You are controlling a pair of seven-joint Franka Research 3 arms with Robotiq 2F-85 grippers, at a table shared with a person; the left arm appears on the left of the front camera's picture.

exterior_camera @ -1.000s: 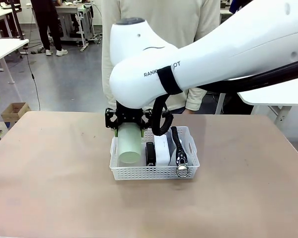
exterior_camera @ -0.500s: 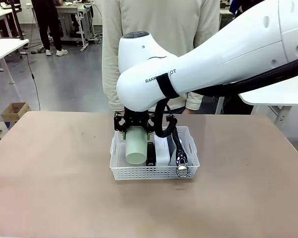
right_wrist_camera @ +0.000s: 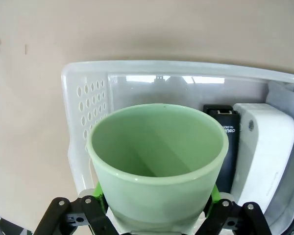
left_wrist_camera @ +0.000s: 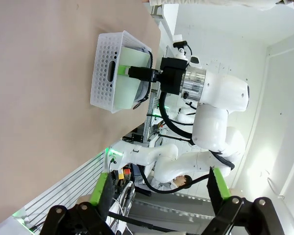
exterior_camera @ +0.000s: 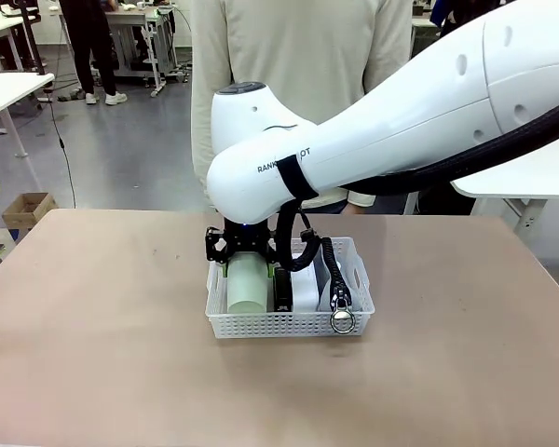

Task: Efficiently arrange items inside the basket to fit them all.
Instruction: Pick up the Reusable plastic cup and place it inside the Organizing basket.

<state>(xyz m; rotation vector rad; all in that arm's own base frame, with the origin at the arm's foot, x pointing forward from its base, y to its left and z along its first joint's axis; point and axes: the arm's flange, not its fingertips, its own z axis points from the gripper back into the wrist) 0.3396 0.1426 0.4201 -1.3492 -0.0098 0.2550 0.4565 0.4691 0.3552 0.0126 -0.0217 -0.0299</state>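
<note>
Brown tabletop (exterior_camera: pixel 93 354) | basket (exterior_camera: pixel 289 324) mid-table | right gripper (right_wrist_camera: pixel 154 208) fingers pinching pale green cup (right_wrist_camera: pixel 157 161) in basket's left end beside stapler (right_wrist_camera: pixel 225 147) | left gripper (left_wrist_camera: pixel 159 193) fingers spread, well away | step: seating cup | next: lower, release.

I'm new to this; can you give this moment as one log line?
right gripper: holding cup | cup: inside basket, left end | left gripper: open, empty

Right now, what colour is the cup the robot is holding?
Pale green cup, best seen in the right wrist view.
</note>
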